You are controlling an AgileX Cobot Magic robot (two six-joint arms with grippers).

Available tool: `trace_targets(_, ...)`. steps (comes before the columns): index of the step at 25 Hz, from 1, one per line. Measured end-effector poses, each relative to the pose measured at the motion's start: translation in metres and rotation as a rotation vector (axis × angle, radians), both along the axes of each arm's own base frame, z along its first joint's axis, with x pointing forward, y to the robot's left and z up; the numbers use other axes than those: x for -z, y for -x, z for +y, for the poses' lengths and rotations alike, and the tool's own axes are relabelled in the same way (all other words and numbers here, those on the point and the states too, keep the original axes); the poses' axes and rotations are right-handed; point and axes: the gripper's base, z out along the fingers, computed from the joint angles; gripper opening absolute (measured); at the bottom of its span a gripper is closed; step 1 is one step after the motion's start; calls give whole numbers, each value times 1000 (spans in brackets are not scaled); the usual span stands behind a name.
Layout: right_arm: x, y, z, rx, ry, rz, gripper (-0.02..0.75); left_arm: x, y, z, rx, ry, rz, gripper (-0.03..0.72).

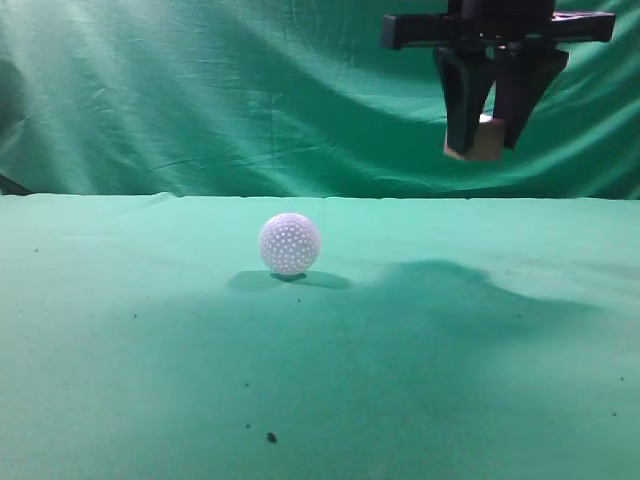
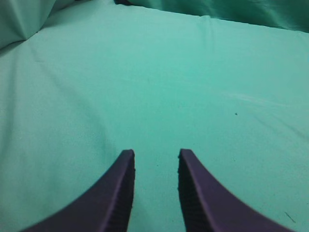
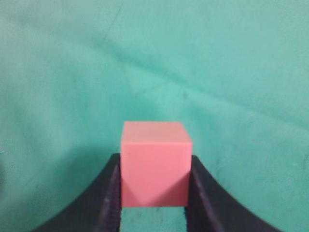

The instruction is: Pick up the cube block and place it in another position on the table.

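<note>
While the right gripper [image 1: 486, 140] hangs high at the upper right of the exterior view, its arm is cut off by the top edge, so only the black crossbar and the two dark fingers show. Between those fingers sits the cube block [image 1: 484, 139], clear of the table [image 1: 150, 350] and seen against the green backdrop curtain [image 1: 200, 90]; here it looks pale and brownish, half hidden by the fingers (its colour is hard to judge from this side). From the right wrist view the gripper [image 3: 154, 193] is closed onto the cube block [image 3: 155, 162], one finger pressed to each side, a pink face and lighter top plainly in view, with blurred green cloth far beneath.

A white dimpled ball [image 1: 290, 244] rests on the table near the middle, well apart from the cube.

Left gripper [image 2: 156, 179]: its black fingers stand parted with a narrow gap, nothing between them, only bare table [image 2: 193, 87] below. It does not appear in the exterior view.
</note>
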Motion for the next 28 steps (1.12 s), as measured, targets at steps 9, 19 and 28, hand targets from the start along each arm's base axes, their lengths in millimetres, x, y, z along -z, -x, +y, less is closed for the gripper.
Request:
trace_targets(9, 31, -62, -8, 42, -27, 113, 221, 0, 0, 0, 0, 0, 0, 262)
trace_targets(19, 53, -72, -3, 39, -26, 149, 332, 0, 0, 0, 0, 0, 0, 262)
trace_targets(28, 26, -59, -8, 46, -10, 188, 260, 0, 0, 0, 0, 0, 0, 262)
